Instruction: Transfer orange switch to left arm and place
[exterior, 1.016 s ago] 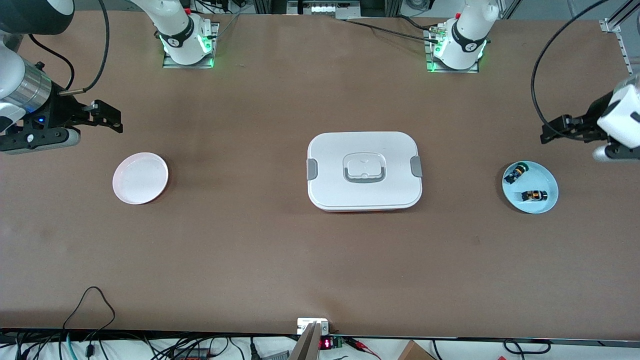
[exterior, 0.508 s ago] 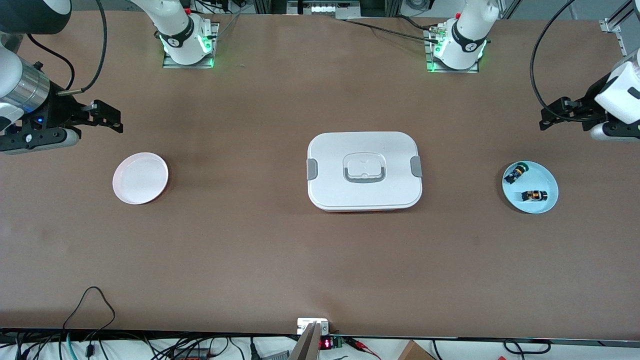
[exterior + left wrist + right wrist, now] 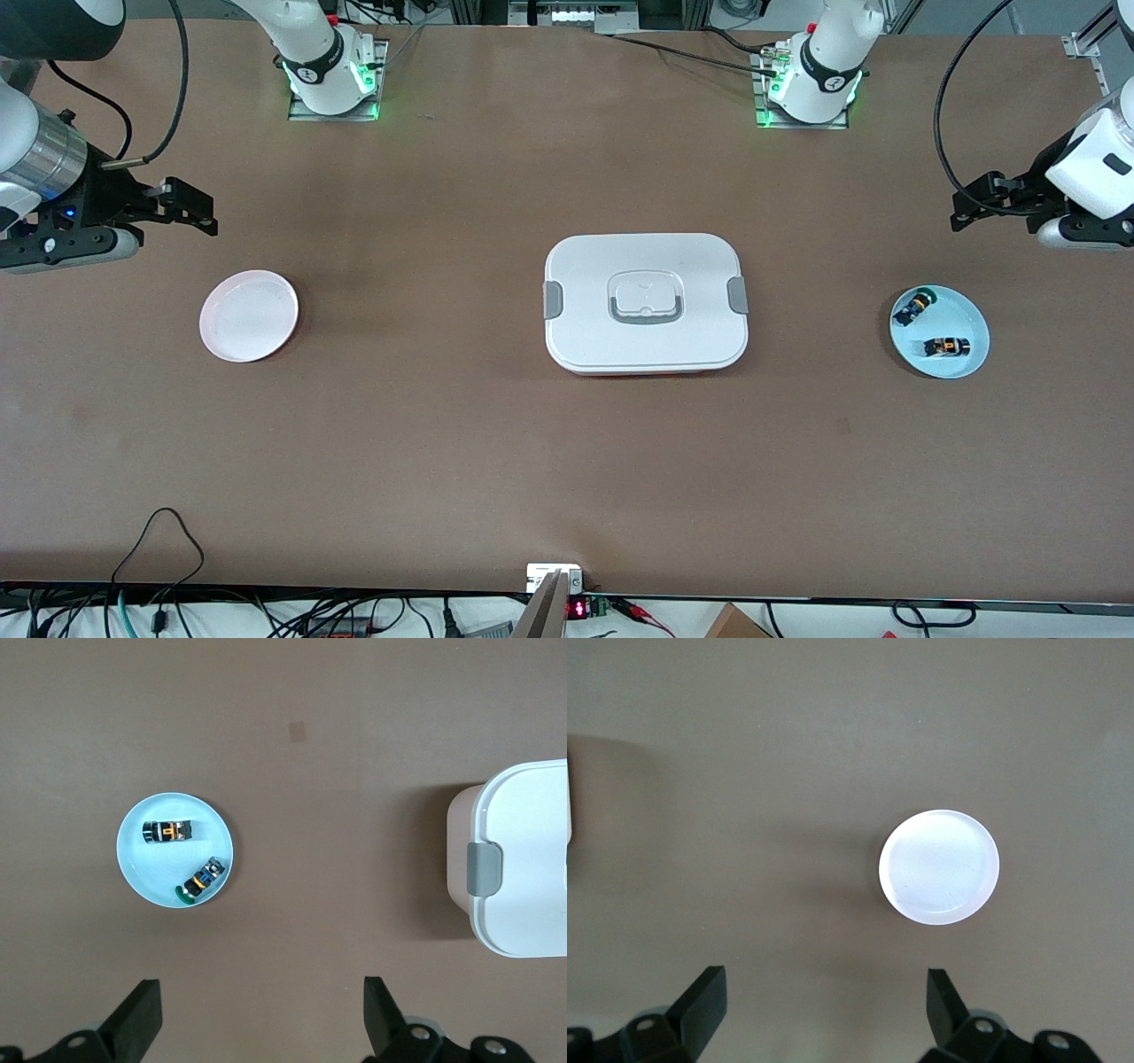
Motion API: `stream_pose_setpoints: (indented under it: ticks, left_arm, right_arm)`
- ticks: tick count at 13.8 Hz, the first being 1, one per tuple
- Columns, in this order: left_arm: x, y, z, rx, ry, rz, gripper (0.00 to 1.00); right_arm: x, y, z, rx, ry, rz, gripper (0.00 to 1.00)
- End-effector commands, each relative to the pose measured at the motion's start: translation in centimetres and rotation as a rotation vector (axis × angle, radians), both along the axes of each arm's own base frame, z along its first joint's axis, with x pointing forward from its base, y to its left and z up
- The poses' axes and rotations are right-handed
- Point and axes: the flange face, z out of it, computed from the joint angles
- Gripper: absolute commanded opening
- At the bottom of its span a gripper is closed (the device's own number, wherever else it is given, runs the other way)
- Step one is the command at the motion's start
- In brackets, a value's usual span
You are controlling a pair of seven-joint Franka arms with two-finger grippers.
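On the light blue plate [image 3: 967, 356] toward the left arm's end of the worktop [image 3: 443, 443], the orange switch [image 3: 946, 346] lies placed beside a green-tipped switch [image 3: 914, 307], so the transfer is judged done. The left gripper [image 3: 967, 207] hangs spread and empty over bare worktop near that plate; the right gripper [image 3: 190, 206] waits spread near the empty pink plate [image 3: 249, 315]. The box [image 3: 645, 302] sits between the plates. Pickup, handover and placing are done. No writing can be read
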Motion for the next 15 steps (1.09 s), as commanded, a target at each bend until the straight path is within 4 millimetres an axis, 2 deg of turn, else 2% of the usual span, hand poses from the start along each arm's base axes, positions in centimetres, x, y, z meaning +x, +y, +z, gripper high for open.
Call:
stream_pose_setpoints:
  ticks: [1,10,12,15]
  left_arm:
    - [-0.04,0.22,-0.13,-0.002,-0.001,-0.015,1.0]
    - [0.08,0.72,-0.48,-0.002,0.007,-0.005,1.0]
    - [0.08,0.7,-0.48,-0.004,0.007,-0.004,1.0]
    - [0.12,0.72,-0.56,-0.002,0.009,-0.004,1.0]
  right_arm:
    - [-0.35,-0.08,0.7,0.017,-0.014,-0.02,1.0]
    - [-0.35,-0.17,0.7,0.041,-0.01,-0.036,1.0]
    - [-0.44,-0.17,0.75,0.035,-0.003,-0.12,1.0]
    - [-0.5,-0.11,0.71,0.023,0.0,-0.131,1.0]
